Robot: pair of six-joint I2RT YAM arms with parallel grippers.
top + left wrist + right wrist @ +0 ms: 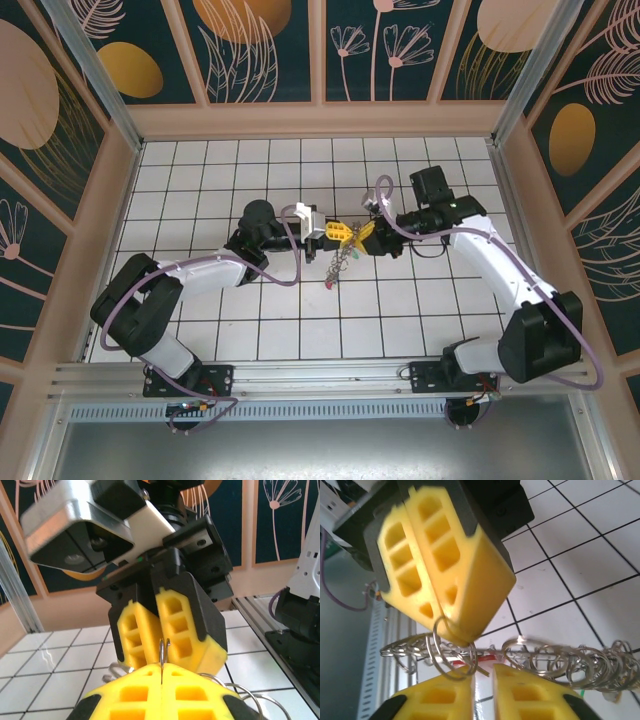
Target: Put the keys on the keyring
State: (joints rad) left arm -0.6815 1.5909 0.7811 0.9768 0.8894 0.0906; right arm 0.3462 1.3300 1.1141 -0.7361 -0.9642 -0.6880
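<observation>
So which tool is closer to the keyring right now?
Left. The left tool is shut on a wire loop of the keyring, so it's touching. The right tool faces it tip to tip, jaws slightly parted, with that loop at its tips.

White tiled floor (330, 330) inside floral-patterned walls (265, 50).

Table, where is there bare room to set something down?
Free: far strip along the back wall, and near tiles between left base and right base. Crowded: the centre, where left gripper and right gripper meet at the keyring.
</observation>
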